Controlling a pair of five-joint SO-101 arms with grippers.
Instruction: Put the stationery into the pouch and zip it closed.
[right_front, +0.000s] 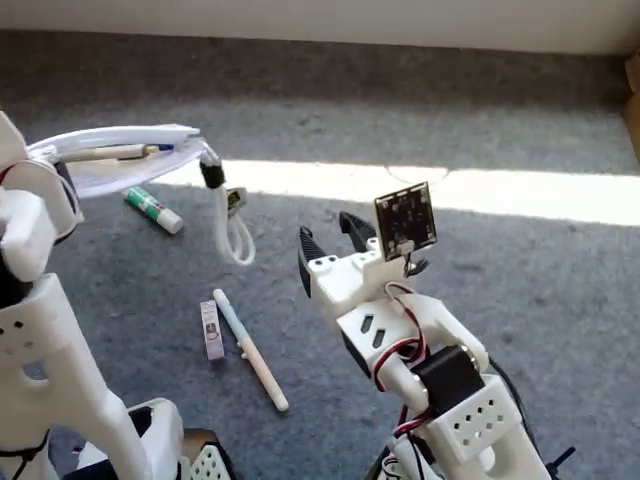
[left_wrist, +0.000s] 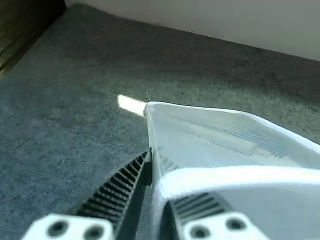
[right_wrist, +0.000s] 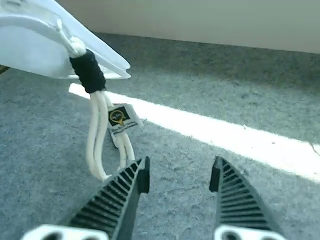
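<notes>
The left gripper (left_wrist: 150, 161) has its jaws clenched on one edge of the translucent white plastic pouch (right_front: 120, 165), holding it raised above the far left part of the grey felt-covered desk (right_front: 500, 300). The right gripper (right_front: 328, 233) sits near the middle of the desk with its jaws released and spread, facing the white cord loop (right_front: 236, 238) that hangs from the pouch's end.

Three pieces lie loose on the desk, so filling looks like the step in hand, not zipping. The right arm should probably take the green-and-white glue stick (right_front: 152, 208), which lies just under the pouch. It should close across the stick's middle, lift it clear of the cord, and feed it in lengthwise along the opening. The cord could snag the jaws if the approach passes through it. The left arm's job is to keep the mouth steady and facing the right arm.

The pouch looks thin and floppy, and a slim cream pen (right_front: 110, 153) shows through its wall. A black binding (right_wrist: 87, 72) gathers the cord, and a small printed tag (right_wrist: 120, 119) hangs beside it. Nearer the left front edge lie a pale blue-and-cream marker (right_front: 250, 350) and a small lilac block (right_front: 211, 330), just beside each other.
</notes>
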